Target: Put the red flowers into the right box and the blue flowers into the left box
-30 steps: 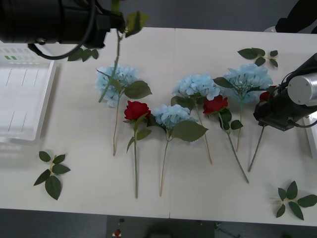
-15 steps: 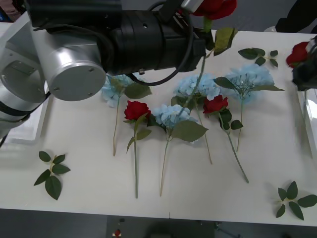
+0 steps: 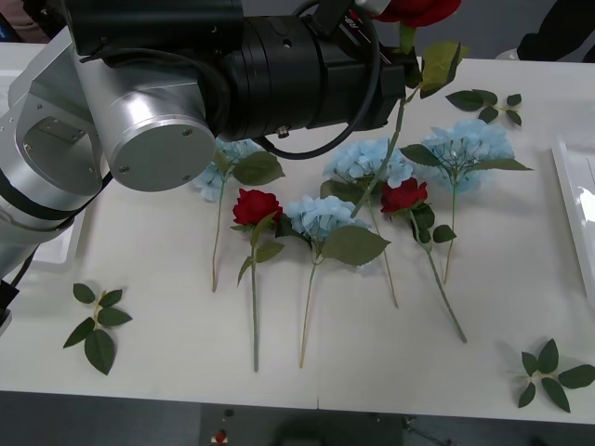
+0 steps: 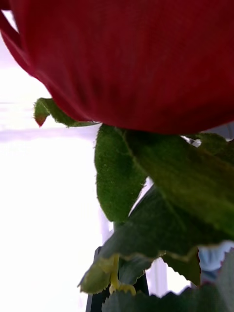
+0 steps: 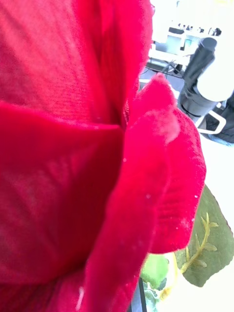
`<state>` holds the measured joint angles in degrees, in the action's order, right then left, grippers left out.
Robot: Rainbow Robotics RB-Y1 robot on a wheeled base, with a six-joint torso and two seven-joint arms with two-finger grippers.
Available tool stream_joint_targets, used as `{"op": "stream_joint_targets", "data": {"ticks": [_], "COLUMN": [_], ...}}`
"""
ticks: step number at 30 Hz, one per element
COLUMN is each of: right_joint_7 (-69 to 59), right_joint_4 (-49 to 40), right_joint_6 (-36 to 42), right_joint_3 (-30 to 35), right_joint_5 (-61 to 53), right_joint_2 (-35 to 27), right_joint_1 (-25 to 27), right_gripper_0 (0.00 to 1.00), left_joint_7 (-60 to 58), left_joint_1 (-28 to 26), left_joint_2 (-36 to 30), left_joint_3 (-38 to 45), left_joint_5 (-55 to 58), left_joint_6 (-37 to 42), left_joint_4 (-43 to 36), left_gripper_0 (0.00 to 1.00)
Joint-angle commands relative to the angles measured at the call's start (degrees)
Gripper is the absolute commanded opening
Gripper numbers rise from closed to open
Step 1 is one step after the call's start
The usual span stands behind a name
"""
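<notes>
Left pincer (image 3: 398, 58) sat hidden behind its own wrist, but it was clamped on a red rose (image 3: 415, 9). The bloom was up at the top edge and the stem hung free above the desk (image 3: 167, 279). Left arm (image 3: 149, 111) reached across the far side of the desk, and the rose had shifted slightly right versus 0.5 s ago.

Left to right on the desk:
- left box (image 3: 56, 253): one corner showed under the arm
- leaf sprig (image 3: 98, 325) near the front edge
- blue flowers: one (image 3: 216, 172) partly under the arm, then (image 3: 321, 216), (image 3: 367, 160) and (image 3: 465, 149)
- red flowers lying flat: (image 3: 256, 206) and (image 3: 404, 197), well apart, with blue heads between
- right box (image 3: 578, 214) at the right edge

None of the lying flowers had moved.

Right pincer (image 4: 100, 300): couldn't tell its grip. A red bloom (image 4: 122, 58) hung close to its camera, with green leaves under it. That arm, with a rose at the desk's right edge 0.5 s ago, had moved off past it.
</notes>
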<state>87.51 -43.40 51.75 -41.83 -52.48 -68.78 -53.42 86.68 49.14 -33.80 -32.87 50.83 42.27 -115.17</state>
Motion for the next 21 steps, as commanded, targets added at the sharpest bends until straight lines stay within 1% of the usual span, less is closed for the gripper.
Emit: {"op": "stream_joint_targets", "data": {"ticks": [1, 4, 8, 9, 10, 12, 13, 14, 17, 21], "right_joint_7": [1.2, 0.8, 1.2, 1.2, 1.4, 2.0, 3.0, 4.9, 9.4, 17.3], "right_joint_4": [1.1, 2.3, 2.7, 2.6, 2.7, 2.7, 2.7, 2.6, 2.1, -2.5], "right_joint_6": [-5.3, -6.0, -5.4, -5.5, -5.5, -5.5, -5.5, -5.5, -5.3, -2.1], "right_joint_3": [-4.3, -5.8, -5.9, -5.9, -5.9, -5.8, -5.9, -5.9, -5.9, -5.7], "right_joint_5": [-0.5, -1.0, -1.0, -1.1, -1.7, -3.6, -5.1, -7.1, -12.1, -21.6], "right_joint_2": [0.1, 0.5, 1.0, 1.0, 1.0, 1.0, 0.8, 0.8, -0.2, -3.3], "right_joint_1": [2.6, 2.6, 2.6, 2.6, 2.6, 2.6, 2.6, 2.7, 2.6, 2.7], "right_gripper_0": [0.00, 0.00, 0.00, 0.09, 0.37, 0.64, 0.74, 0.78, 0.86, 0.89], "left_joint_7": [-2.5, -2.5, -2.5, -2.5, -2.5, -2.5, -2.5, -2.5, -2.5, -2.5], "left_joint_1": [2.4, 2.4, 2.4, 2.4, 2.4, 2.4, 2.4, 2.4, 2.4, 2.4], "left_joint_2": [-0.2, -0.2, -0.2, -0.2, -0.2, -0.2, -0.2, -0.2, -0.2, -0.2], "left_joint_3": [1.3, 1.3, 1.3, 1.3, 1.3, 1.3, 1.3, 1.3, 1.3, 1.3], "left_joint_5": [-0.3, -0.3, -0.3, -0.3, -0.3, -0.3, -0.3, -0.3, -0.3, -0.3], "left_joint_6": [-0.5, -0.5, -0.5, -0.5, -0.5, -0.5, -0.5, -0.5, -0.5, -0.5], "left_joint_4": [-0.5, -0.5, -0.5, -0.5, -0.5, -0.5, -0.5, -0.5, -0.5, -0.5], "left_gripper_0": [0.00, 0.00, 0.00, 0.00, 0.00, 0.00, 0.00, 0.00, 0.00, 0.00]}}
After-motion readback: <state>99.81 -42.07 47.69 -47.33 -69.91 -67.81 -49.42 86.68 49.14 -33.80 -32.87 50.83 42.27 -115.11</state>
